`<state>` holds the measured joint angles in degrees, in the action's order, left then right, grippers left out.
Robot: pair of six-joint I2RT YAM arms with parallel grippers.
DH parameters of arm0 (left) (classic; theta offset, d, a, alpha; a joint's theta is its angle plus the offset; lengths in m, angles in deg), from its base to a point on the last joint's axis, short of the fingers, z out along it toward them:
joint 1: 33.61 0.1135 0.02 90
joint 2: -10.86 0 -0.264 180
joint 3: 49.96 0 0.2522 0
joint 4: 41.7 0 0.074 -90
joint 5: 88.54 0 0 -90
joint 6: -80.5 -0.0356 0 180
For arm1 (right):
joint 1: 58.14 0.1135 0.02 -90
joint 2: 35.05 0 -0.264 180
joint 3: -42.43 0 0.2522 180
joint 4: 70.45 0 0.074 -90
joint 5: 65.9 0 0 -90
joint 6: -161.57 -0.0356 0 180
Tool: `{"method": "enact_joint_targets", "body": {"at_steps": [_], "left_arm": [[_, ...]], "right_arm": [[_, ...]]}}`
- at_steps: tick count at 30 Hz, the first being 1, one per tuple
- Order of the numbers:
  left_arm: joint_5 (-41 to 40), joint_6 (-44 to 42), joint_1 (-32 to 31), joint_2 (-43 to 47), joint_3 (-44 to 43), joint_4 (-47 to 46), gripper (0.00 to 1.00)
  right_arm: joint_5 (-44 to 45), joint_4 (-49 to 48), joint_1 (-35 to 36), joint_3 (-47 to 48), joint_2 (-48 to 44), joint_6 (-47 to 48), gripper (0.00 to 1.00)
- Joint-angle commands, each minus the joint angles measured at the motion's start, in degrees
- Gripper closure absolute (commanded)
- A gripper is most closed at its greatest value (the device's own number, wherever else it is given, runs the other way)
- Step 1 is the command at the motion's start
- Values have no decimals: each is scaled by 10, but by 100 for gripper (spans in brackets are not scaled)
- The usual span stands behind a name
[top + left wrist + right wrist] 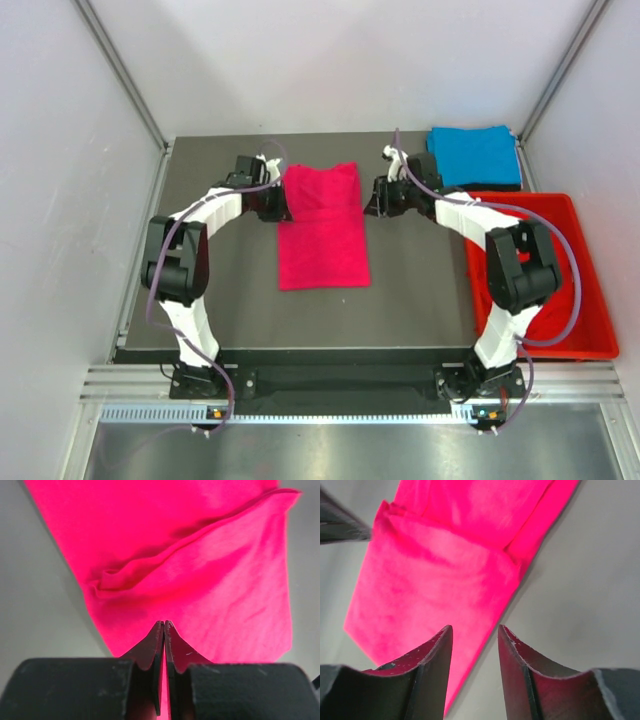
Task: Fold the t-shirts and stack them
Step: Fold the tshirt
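Observation:
A bright pink t-shirt (322, 240) lies as a long folded strip in the middle of the table, with its far part doubled over. My left gripper (281, 204) is at the shirt's left edge and is shut on nothing; its fingers (152, 645) are closed above the shirt with no cloth between them. My right gripper (368, 203) is open at the shirt's right edge, low over the fabric (435, 580) and the grey table, holding nothing. A folded sky blue t-shirt (475, 155) lies at the back right corner.
A rigid red plastic crate (590, 300) stands along the table's right side, beside my right arm, with dark red cloth (487, 290) inside. Grey walls close in the left, back and right. A tip of the left gripper shows in the right wrist view (342, 525).

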<state>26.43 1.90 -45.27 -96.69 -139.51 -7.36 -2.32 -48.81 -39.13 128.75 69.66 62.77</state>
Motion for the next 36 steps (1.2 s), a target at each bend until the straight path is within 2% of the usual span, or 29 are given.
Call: {"method": "enact_joint_targets", "body": {"at_steps": [1, 4, 6, 12, 15, 19, 26, 31, 36], "left_arm": [[11, 9, 1, -34, -31, -16, 92], [-4, 7, 2, -57, -56, -17, 89], [-6, 6, 3, -74, -76, -17, 89], [-53, 18, 20, -98, -110, -23, 86], [-47, 39, 43, -99, -113, -39, 84], [-56, 44, 57, -95, -117, -27, 83], [-3, 29, 57, -22, -53, -44, 82], [52, 20, 56, -42, -51, -26, 83], [30, 26, 56, -68, -44, -40, 84]], "right_arm": [[-19, -42, 1, -55, -37, -70, 58], [-40, -73, 15, -104, -47, -101, 59], [-49, -131, 37, -148, -45, -116, 61], [4, -154, 63, -237, -51, -123, 66], [22, -144, 63, -256, -55, -108, 67], [34, -133, 63, -260, -57, -102, 68], [41, -101, 71, -228, -84, -102, 68], [44, -94, 76, -224, -90, -105, 68], [44, -96, 78, -227, -96, -109, 68]]}}
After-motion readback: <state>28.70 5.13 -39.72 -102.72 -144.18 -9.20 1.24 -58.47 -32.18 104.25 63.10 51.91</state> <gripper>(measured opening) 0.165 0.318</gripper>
